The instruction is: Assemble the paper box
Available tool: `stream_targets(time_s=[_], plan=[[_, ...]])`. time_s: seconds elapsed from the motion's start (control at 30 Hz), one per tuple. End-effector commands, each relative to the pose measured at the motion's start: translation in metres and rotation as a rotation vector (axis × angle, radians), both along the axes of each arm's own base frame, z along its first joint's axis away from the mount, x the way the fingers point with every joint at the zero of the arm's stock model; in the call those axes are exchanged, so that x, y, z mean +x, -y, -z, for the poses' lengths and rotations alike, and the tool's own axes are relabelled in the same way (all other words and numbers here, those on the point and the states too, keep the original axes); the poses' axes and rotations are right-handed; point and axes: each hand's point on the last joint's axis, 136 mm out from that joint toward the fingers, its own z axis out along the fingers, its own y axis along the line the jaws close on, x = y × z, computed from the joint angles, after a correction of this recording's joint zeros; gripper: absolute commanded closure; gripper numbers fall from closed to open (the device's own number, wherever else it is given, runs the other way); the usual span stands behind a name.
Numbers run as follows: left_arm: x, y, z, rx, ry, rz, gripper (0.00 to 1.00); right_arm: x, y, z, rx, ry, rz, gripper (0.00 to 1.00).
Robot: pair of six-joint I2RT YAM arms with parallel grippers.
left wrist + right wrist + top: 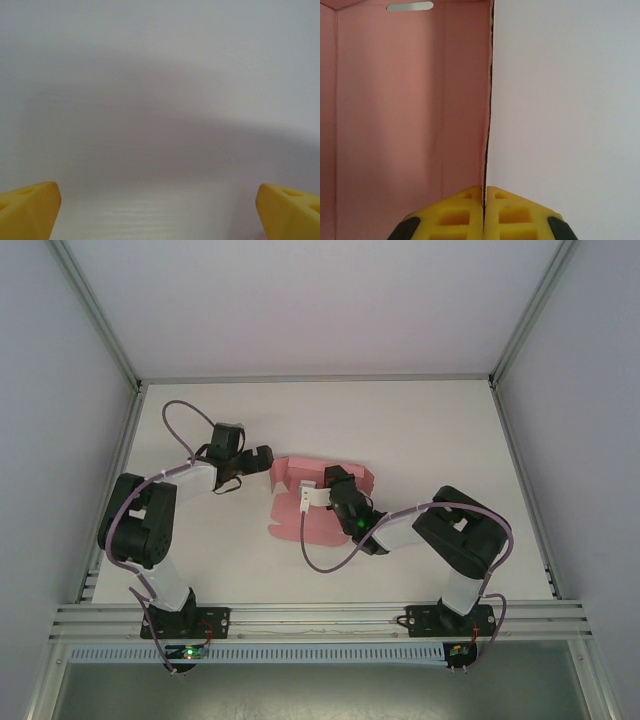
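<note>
right claw (484,194) is clamped on the edge of one side panel of the paper box (410,100), thin card seen edge-on between the pads. left claw (159,212) is wide and empty, from above just beside the box's left end; contact unclear. Box sits mid-table (450,440), part-folded, walls partly raised. Risks: the bite looks shallow, so the card could slip out, or crease if the wrist twists. Nothing pins the base, so a pull may drag the whole sheet instead of folding it.
</note>
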Motion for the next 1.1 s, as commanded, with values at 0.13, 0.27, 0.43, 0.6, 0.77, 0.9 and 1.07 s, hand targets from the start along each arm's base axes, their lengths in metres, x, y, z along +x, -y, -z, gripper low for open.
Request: stream_targets(time_s=[0.13,0.27,0.43,0.6,0.77,0.9,1.07], plan=[[-0.02,0.033,-0.016,-0.053,0.086,0.162,0.0,0.001,0.002,0.017,-0.018,-0.051,0.017,1.0],[-0.029,0.044,-0.013,-0.042,0.077,0.212,0.0,0.001,0.004,0.018,-0.025,-0.047,0.031,1.0],[-0.04,0.056,-0.01,-0.027,0.09,0.268,0.0,-0.002,0.004,0.018,-0.03,-0.051,0.028,1.0],[-0.053,0.056,-0.013,-0.02,0.128,0.298,0.0,-0.004,0.006,0.02,-0.041,-0.061,0.032,1.0],[-0.055,0.058,-0.022,-0.029,0.206,0.326,0.05,-0.005,0.005,0.02,-0.04,-0.067,0.03,1.0],[-0.049,0.069,-0.024,-0.038,0.231,0.373,0.15,-0.007,0.004,0.022,-0.05,-0.074,0.029,1.0],[-0.044,0.085,-0.03,-0.059,0.293,0.457,0.2,-0.01,0.003,0.025,-0.053,-0.089,0.023,1.0]])
